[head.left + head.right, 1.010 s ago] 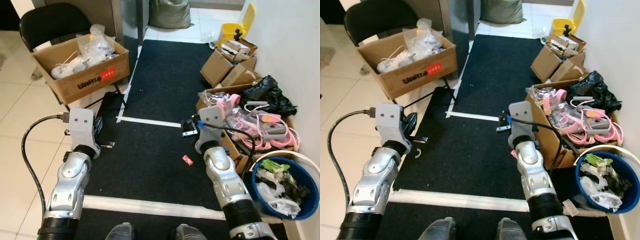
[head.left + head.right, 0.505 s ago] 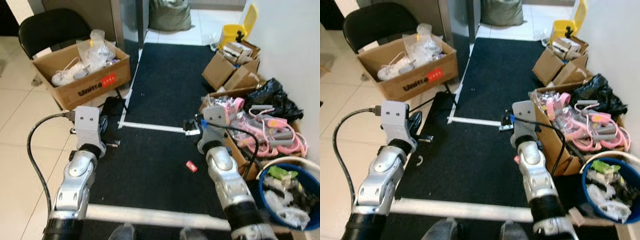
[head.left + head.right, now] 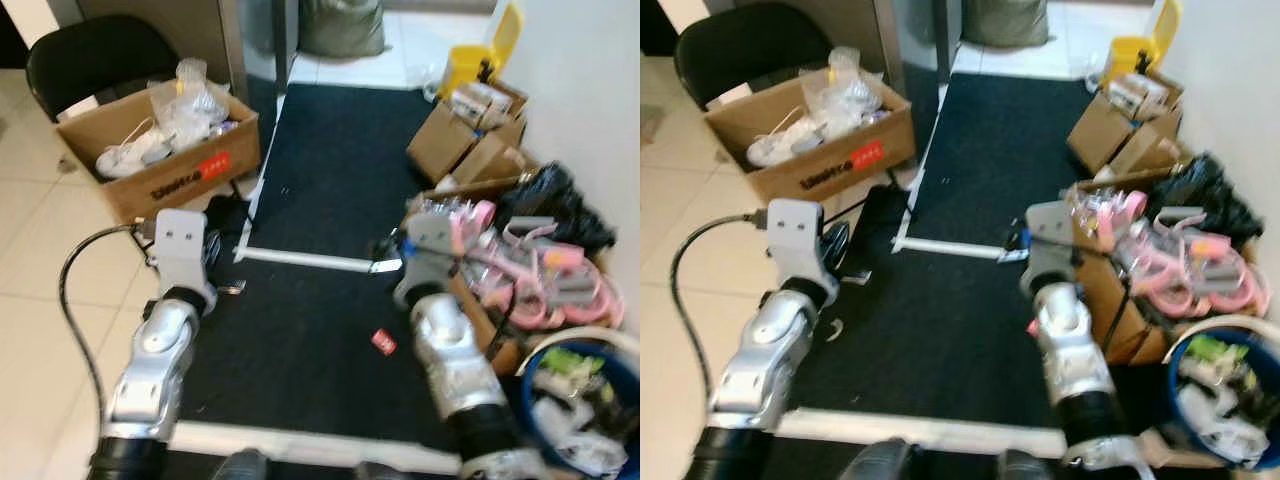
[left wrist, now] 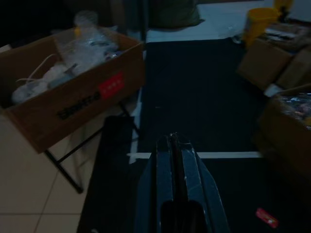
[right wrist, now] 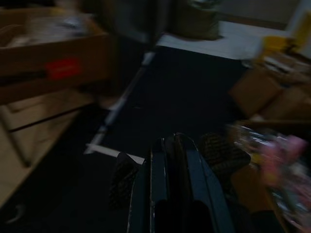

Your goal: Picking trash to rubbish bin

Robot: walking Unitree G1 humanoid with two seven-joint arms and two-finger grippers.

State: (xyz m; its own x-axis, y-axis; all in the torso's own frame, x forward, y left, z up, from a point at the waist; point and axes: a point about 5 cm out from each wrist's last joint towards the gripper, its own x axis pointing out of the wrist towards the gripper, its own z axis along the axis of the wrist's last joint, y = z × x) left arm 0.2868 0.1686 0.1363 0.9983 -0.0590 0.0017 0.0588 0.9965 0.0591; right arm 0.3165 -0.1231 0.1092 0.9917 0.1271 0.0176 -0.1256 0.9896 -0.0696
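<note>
- The small red wrapper (image 3: 383, 342) lies flat on the black floor mat (image 3: 320, 170). It is alone, with bare mat all around it.
- The left gripper (image 4: 173, 141) has its two black fingers pressed together with nothing between them. In its wrist view the red wrapper sits off toward 4 o'clock from the tips, well apart.
- The right gripper (image 5: 171, 141) also has its fingers pressed together and holds nothing.
- From the head, the wrapper is at about 7 o'clock from the right gripper, just beside the silver right arm (image 3: 455, 365).
- The round blue rubbish bin (image 3: 585, 415) stands at 3 o'clock from the wrapper. It is full of white and green trash.
- A brown cardboard box of pink hoses (image 3: 520, 265) sits at 12 o'clock from the bin.
- Another brown cardboard box with plastic bags (image 3: 160, 150) rests on a black chair (image 3: 85, 60) at 10 o'clock.
</note>
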